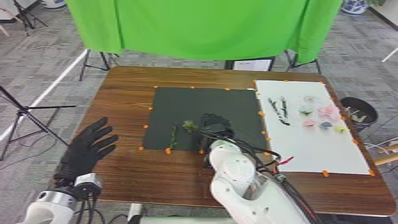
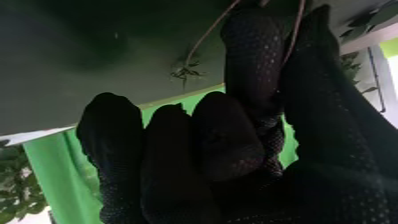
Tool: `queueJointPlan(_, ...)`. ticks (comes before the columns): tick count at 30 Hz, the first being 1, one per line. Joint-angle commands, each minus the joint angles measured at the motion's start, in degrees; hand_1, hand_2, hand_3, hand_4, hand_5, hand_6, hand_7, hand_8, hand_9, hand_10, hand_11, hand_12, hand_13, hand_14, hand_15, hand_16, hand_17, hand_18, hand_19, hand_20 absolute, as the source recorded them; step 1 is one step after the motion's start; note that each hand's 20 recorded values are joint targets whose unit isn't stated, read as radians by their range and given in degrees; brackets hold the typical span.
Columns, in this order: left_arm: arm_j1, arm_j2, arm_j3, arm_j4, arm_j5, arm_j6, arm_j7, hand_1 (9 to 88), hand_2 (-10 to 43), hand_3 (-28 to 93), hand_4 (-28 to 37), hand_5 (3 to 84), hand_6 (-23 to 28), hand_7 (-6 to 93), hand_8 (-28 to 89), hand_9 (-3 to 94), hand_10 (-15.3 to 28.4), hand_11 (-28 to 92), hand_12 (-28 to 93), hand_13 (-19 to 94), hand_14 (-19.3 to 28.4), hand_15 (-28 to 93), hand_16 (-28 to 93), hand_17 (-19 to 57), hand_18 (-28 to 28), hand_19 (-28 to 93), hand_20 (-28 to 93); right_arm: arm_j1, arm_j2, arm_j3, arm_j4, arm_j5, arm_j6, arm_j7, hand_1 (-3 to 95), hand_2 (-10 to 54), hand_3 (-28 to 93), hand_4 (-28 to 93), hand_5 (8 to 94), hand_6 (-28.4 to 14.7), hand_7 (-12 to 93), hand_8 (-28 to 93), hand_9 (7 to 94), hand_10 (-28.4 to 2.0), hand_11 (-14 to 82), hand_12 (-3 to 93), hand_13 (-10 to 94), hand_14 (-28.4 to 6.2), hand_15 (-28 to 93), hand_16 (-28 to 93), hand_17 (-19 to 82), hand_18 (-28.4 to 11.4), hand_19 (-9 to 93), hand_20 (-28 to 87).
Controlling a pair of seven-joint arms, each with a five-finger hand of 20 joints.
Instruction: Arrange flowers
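My right hand [image 1: 216,125] is over the dark mat [image 1: 204,102] in the head view. In the right wrist view, the right hand [image 2: 253,60] pinches a thin stem [image 2: 297,30] between thumb and finger. A thin sprig [image 2: 185,72] with small green leaves is beside the fingers. Green leaves [image 1: 189,125] show just left of that hand, and a green stem [image 1: 173,137] lies on the mat. A red wire [image 1: 285,161] is beside the right forearm. My left hand [image 1: 82,152] is open at the table's left edge, fingers spread.
On the white sheet [image 1: 324,155] lie dark stems [image 1: 280,112] and several pale blooms, including a pink flower [image 1: 328,111] and a yellow one [image 1: 340,129]. Orange markers line mat and sheet. A black bin [image 1: 358,112] stands beyond the table's right edge.
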Motion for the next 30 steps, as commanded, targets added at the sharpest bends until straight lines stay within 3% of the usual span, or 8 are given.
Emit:
queueJointPlan(1, 0.50, -0.13, -0.04, 0.01, -0.10, -0.52, -0.50, 26.0, -4.2, 70, -25.9, 26.3, 3.3, 22.3, -12, 22.9, 11.8, 23, 17, 19, 16.2, 34, -1, -9.2, 22.9, 41, 8, 0.71, 0.48, 0.50, -0.41, -0.84, 0.45, -0.29, 25.9, -8.6, 86, -19, 81.7, 0.5, 45, 12, 85.7, -6.7, 67.7, 59.0, 83, -7.0, 89, 44, 52, -23.5, 93, 73)
queueJointPlan(4, 0.16, -0.01, 0.07, 0.18, -0.17, -0.56, -0.63, 25.9, -4.2, 70, -25.7, 26.3, 3.2, 22.2, -12, 22.8, 11.6, 23, 17, 19, 16.2, 33, -1, -9.2, 22.8, 41, 8, 0.03, 0.24, 1.27, -1.42, -0.83, 1.71, -0.67, 22.2, -8.6, 87, -19, 81.6, 0.4, 49, -6, 85.5, -6.8, 67.7, 58.8, 83, -7.0, 89, 44, 52, -23.6, 93, 73)
queueJointPlan(13, 0.78, -0.30, -0.37, -0.06, -0.15, -0.54, -0.49, 26.0, -4.0, 70, -25.5, 26.1, 3.1, 21.6, -11, 22.9, 11.6, 21, 18, 19, 16.1, 32, 0, -9.2, 22.8, 41, 8, -0.04, 1.87, 2.04, -6.43, -0.95, -0.76, -1.61, 15.8, -9.5, 82, -23, 80.7, -0.1, 48, -7, 84.6, -7.1, 66.7, 58.9, 82, -7.4, 88, 44, 51, -23.7, 93, 73)
queueJointPlan(16, 0.73, -0.50, -0.32, -0.07, -0.25, -0.39, -0.16, 26.0, -3.9, 70, -25.4, 26.1, 3.1, 21.4, -11, 22.8, 11.6, 21, 18, 19, 16.1, 32, 0, -9.2, 22.8, 41, 9, 1.12, 4.03, 2.98, -7.68, 0.97, 0.65, -1.05, 13.4, -9.5, 81, -24, 78.5, -0.9, 47, -7, 83.1, -7.8, 66.0, 59.3, 80, -8.1, 88, 44, 49, -24.0, 93, 73)
queueJointPlan(20, 1.29, -0.80, -0.70, -0.28, -0.18, -0.20, 0.26, 26.2, -3.8, 70, -25.4, 26.1, 3.1, 21.3, -11, 22.9, 11.5, 21, 18, 19, 16.1, 32, 0, -9.2, 22.8, 41, 9, 3.64, 9.76, 6.28, -8.70, 6.49, 3.16, -0.05, 13.3, -9.4, 79, -24, 73.4, -2.5, 41, -8, 75.7, -10.8, 64.1, 56.1, 75, -10.4, 86, 43, 42, -24.3, 93, 68)
queueJointPlan(23, 2.06, -1.04, -0.96, -0.55, -0.18, 0.13, 0.59, 26.1, -3.8, 70, -25.3, 26.1, 3.2, 21.1, -11, 22.9, 11.5, 21, 18, 19, 16.1, 32, 0, -9.2, 22.8, 41, 9, 6.20, 14.11, 8.68, -6.62, 7.19, 4.32, 1.00, 14.0, -9.5, 77, -28, 63.5, -4.6, 31, -8, 66.9, -13.7, 56.6, 46.5, 66, -11.8, 82, 39, 33, -24.3, 92, 56)
queueJointPlan(30, 2.75, -1.27, -1.29, -0.71, -0.08, 0.21, 0.80, 26.0, -3.9, 70, -25.2, 26.3, 3.2, 21.0, -11, 23.0, 11.6, 21, 18, 19, 16.0, 32, 1, -9.2, 22.9, 41, 9, 12.21, 19.95, 9.89, 0.94, 7.54, 4.20, 4.95, 15.2, -9.5, 71, -28, 49.2, -10.9, 20, -7, 50.7, -16.1, 58.4, 44.7, 57, -14.2, 81, 37, 30, -24.7, 90, 54)
